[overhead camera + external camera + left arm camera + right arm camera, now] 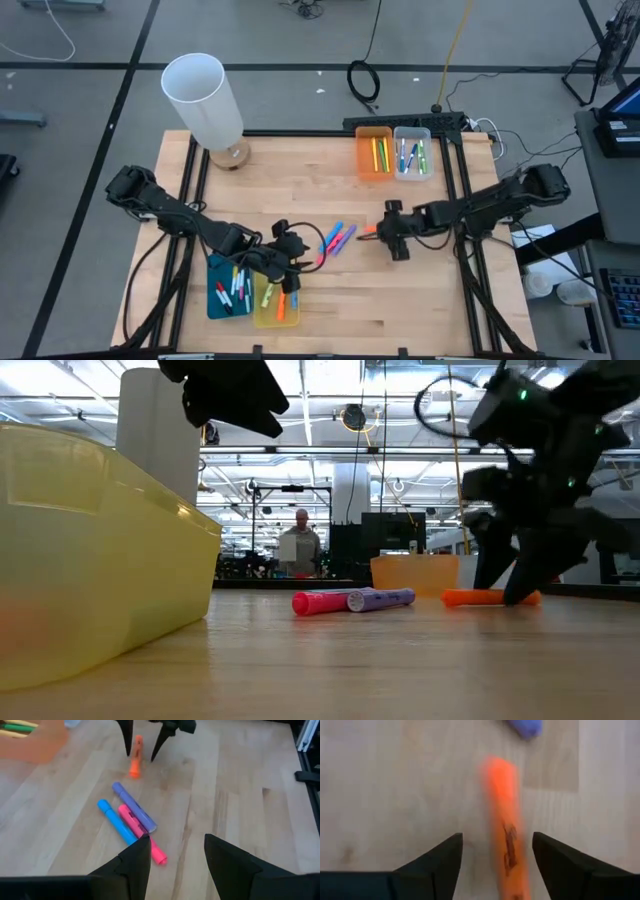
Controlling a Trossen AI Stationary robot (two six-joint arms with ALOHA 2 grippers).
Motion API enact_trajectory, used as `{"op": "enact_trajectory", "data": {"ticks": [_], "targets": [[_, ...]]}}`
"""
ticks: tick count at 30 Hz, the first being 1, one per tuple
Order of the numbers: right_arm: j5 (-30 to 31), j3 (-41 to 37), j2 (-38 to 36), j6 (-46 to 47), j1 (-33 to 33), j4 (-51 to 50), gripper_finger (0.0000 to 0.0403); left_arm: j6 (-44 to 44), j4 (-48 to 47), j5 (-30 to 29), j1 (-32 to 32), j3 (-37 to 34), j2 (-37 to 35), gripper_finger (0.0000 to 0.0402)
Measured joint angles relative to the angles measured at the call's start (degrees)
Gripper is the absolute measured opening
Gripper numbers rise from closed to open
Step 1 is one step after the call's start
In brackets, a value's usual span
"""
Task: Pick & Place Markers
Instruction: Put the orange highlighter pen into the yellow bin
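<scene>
A wooden table [330,300] is seen from above, with a tall white cylinder [204,98] standing on a round base at its far left corner. Two dark arms reach in toward the middle. Near the front edge, a teal bin [216,296] and a yellow bin [272,314] are set side by side, each with markers lying in it; at the far edge an orange bin [370,172] and a clear bin [411,170] are likewise placed next to each other, also holding markers.

The right gripper [385,238] is held low over the table centre, its fingers [129,735] spread apart and planted on either side of the orange marker [506,835]. The orange marker lies flat on the wood between these fingers, not pinched; in the right wrist view it is seen running lengthwise through the gap, with space on both sides. In the low view it rests on the table at the foot of the fingers.

The left gripper [290,250] is held above the far end of the yellow bin, its fingers [135,862] parted and nothing between them.

Just beside it, between the two grippers, three markers lie together on the bare wood: a blue marker [116,821], a pink marker [141,840] and a purple marker [134,807], touching one another and apart from the orange one.
</scene>
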Motion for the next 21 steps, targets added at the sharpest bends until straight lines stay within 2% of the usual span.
{"op": "enact_trajectory", "data": {"ticks": [4,10,13,17,21], "targets": [[-1.7,-5.0,0.9,0.6,-3.8,4.9,0.0207,-0.4,0.0,0.0,0.0,0.0,0.0,0.0186],[-2.0,-10.3,1.5,1.5,-4.4,5.3,0.0163,-0.2,0.0,0.0,0.0,0.0,0.0,0.0186],[-1.8,-11.1,1.5,3.3,-3.5,5.2,0.0125,-0.1,0.0,0.0,0.2,0.0,0.0,0.0186],[-1.0,-11.1,1.6,3.5,-2.0,5.1,0.0054,0.0,0.0,0.0,0.7,0.0,0.0,0.0186],[-0.6,-11.2,1.6,5.5,-1.0,6.3,0.0045,-0.5,0.3,-0.1,1.4,0.0,0.0,0.0186]]}}
